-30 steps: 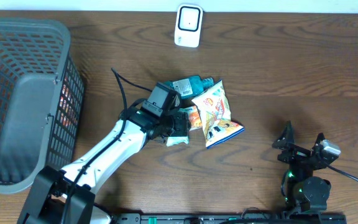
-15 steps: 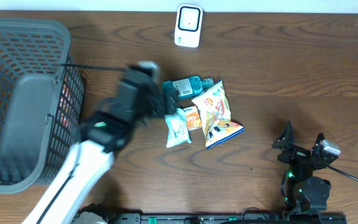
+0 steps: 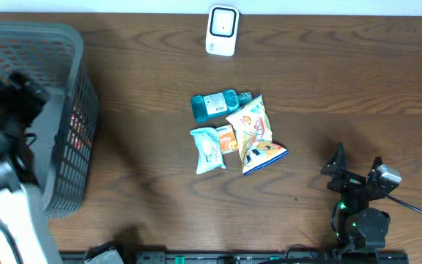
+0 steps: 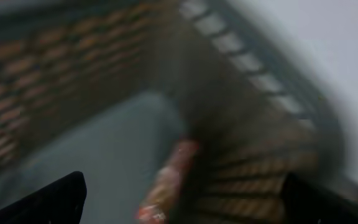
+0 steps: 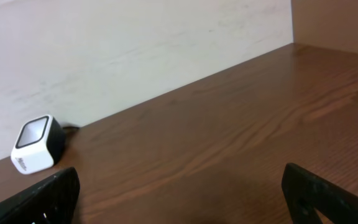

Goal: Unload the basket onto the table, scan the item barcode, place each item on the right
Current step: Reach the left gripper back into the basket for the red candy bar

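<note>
No wording is legible anywhere. Centre frame, the yellow snack bag, teal bottle and pale blue packet carry print too small to read; the white scanner bears a tiny illegible mark.

Wood table w/ basket, scanner, bottle & snack pkts at ctr.

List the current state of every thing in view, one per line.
left gripper: open, empty, over the basket's inside
right gripper: open, empty, near the table's front edge
basket: upright, a reddish packet inside
scanner: upright at the far edge
teal bottle: on its side
yellow snack bag: lying flat
white packet: lying flat
orange packet: lying flat between white packet and bag
</note>
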`<state>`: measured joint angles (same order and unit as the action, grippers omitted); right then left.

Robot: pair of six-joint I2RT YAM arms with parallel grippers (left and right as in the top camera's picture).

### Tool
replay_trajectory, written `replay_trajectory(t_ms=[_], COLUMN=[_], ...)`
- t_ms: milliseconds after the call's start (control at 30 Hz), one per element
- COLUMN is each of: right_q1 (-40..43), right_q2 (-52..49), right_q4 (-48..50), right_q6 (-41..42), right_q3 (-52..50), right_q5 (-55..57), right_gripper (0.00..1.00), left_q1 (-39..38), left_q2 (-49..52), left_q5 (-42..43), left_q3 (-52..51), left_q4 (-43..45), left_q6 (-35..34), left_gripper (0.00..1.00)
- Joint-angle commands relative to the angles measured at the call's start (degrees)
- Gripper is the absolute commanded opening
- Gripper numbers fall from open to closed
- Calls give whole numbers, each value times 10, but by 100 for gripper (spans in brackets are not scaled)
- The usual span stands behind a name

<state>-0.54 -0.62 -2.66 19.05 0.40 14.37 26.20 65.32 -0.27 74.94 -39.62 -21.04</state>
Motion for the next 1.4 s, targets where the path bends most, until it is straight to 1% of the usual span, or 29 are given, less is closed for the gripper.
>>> replay_trajectory(t_ms=[0,100,133,167,233,267,367,433,467,500,700,867,1100,1133,1200,1267,1300,1367], right_q1=[2,2,2,2,2,2,2,2,2,2,2,2,2,2,2,2,2,2], right_q2=[2,2,2,2,2,2,2,2,2,2,2,2,2,2,2,2,2,2], right_q4=[-2,-2,-2,-2,-2,-2,-2,-2,-2,-2,-2,-2,-2,-2,-2,-2,-2,-2], right_q6=[2,2,2,2,2,2,2,2,2,2,2,2,2,2,2,2,2,2], right_q3=[-1,0,0,-1,0,0,-1,0,0,-1,0,0,-1,0,-1,-1,0,0], right_q5=[1,1,1,1,1,1,1,1,1,1,1,1,1,1,1,1,1,1], right_gripper=[99,99,99,99,99,99,99,99,99,99,99,99,99,99,99,99,99,99], left_q1=[77,98,99,97,86,83,73,65,61,54,16,1,1,1,1,1,1,1], left_q2=[89,149,184,197,245,263,316,360,377,393,422,431,491,503,515,517,513,500], left_q5=[87,144,174,186,202,202,202,202,202,202,201,115,106,96,81,61,52,30], left_q3=[-1,-1,-1,-1,-1,-1,-1,-1,-1,-1,-3,-17,-19,-19,-19,-19,-19,-16], left_q4=[-28,-26,-19,-16,-15,-14,-4,2,3,3,29,50,32,25,13,6,2,-7], left_q6=[2,45,96,121,197,215,238,241,252,279,353,358,358,358,358,358,358,346], left_gripper=[98,98,98,98,98,98,98,98,98,98,98,98,97,87,60,22,8,7])
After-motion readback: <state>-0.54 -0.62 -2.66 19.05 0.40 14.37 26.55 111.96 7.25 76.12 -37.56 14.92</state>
